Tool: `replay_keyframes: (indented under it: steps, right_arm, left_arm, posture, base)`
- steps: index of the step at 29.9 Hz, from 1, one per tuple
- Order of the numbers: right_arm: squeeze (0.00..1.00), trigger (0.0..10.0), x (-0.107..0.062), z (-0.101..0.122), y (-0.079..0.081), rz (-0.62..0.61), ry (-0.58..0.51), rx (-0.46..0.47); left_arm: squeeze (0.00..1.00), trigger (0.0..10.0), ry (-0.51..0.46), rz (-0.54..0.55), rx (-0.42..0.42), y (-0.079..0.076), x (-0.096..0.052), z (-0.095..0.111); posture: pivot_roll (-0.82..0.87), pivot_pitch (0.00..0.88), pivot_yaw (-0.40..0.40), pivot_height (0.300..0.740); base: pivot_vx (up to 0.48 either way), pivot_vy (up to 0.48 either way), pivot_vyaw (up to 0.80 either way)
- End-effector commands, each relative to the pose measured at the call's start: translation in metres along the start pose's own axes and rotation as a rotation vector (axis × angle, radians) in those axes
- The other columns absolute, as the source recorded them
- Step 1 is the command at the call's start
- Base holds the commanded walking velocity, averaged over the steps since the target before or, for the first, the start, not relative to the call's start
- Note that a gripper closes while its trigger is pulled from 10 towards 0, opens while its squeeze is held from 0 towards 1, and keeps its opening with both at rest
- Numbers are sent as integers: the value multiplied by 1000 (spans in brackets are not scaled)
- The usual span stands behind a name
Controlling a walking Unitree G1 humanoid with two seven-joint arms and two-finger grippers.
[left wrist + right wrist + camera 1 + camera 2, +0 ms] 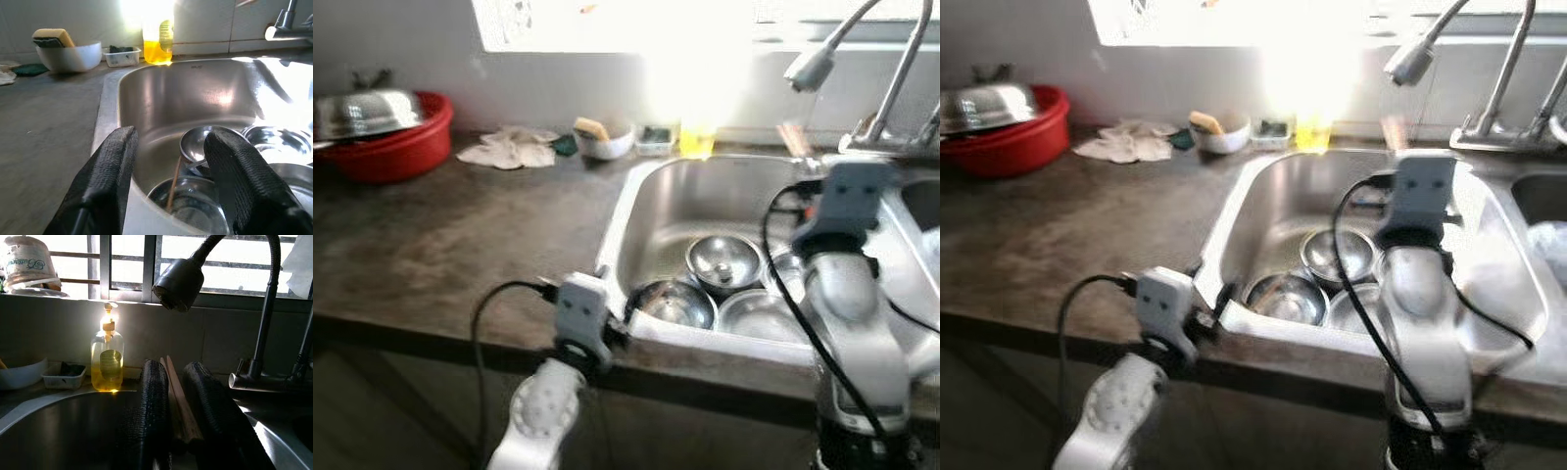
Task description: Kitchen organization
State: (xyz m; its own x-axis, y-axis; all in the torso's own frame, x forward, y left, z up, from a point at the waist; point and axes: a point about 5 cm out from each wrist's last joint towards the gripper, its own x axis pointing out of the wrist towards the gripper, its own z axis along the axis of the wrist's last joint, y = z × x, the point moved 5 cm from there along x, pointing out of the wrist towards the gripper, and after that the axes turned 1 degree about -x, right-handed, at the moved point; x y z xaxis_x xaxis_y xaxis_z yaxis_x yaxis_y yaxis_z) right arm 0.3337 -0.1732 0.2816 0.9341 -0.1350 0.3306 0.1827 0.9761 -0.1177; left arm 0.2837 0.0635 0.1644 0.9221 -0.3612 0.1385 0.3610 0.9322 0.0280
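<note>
Head view: steel bowls (724, 262) in sink (651, 191), 3 o'clock of left end effector (617, 328) | Left wrist: fingers (105, 181) apart, straddling rim | Right wrist: right end effector (178, 426) clamped on chopsticks (181, 401) (lift them clear before lowering left).

Left end effector (171, 181) open, right (177, 416) clamped.

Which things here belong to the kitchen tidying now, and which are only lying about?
In the job:
- right gripper, shut on a pair of wooden chopsticks
- left gripper, open at the sink's near rim
- round steel bowls in the steel sink

Lying about:
- red plastic basin holding a steel lid
- white cloth
- yellow soap bottle
- white bowl with a sponge
</note>
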Motion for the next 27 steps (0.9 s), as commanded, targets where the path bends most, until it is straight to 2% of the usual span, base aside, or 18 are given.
replay_keyframes:
  steps: [1, 3, 5, 9, 10, 14, 20, 23, 24, 27]
  right_arm:
    - [0, 10000, 5, -6, -4, 6, 48, -21]
    - [0, 10000, 7, -7, -5, 11, 62, -32]
    - [0, 10000, 18, -7, -4, 41, 105, -81]
    - [0, 10000, 27, -10, -3, 77, 148, -93]
    - [0, 10000, 34, -17, 2, 130, 205, -108]
    - [0, 10000, 41, -34, 9, 198, 288, -144]
    - [0, 10000, 44, -44, 14, 235, 320, -173]
    - [0, 10000, 43, -73, 31, 306, 414, -216]
    - [0, 10000, 43, -73, 31, 306, 414, -216]
    - [0, 10000, 37, -93, 44, 359, 491, -216]
  left_arm:
    - [0, 10000, 2, -12, -10, -5, -1, 0]
    - [0, 10000, 4, -10, -13, -5, -1, 0]
    - [0, 10000, 9, -11, -14, -7, -1, -1]
    - [0, 10000, 11, -5, -16, -7, -2, -2]
    - [0, 10000, 14, -2, -17, -7, -3, -2]
    - [0, 10000, 17, -3, -15, -8, -4, -3]
    - [0, 10000, 17, -2, -14, -8, -5, -3]
    - [0, 10000, 20, -6, -5, -9, -8, -4]
    - [0, 10000, 20, -6, -5, -9, -8, -4]
    - [0, 10000, 21, 0, -1, -8, -9, -3]
  posture:
    - [69, 87, 20, 740]
    - [70, 89, 19, 740]
    - [72, 93, 13, 740]
    - [69, 96, 3, 740]
    - [72, 98, -1, 740]
    - [78, 101, -11, 740]
    - [83, 100, -11, 740]
    - [109, 102, -19, 740]
    - [109, 102, -19, 740]
    - [116, 106, -16, 740]
  base:
    - [0, 0, 0]
    - [0, 0, 0]
    - [0, 0, 0]
    - [0, 0, 0]
    - [0, 0, 0]
    - [0, 0, 0]
    - [0, 0, 0]
    - [0, 0, 0]
    - [0, 0, 0]
    - [0, 0, 0]
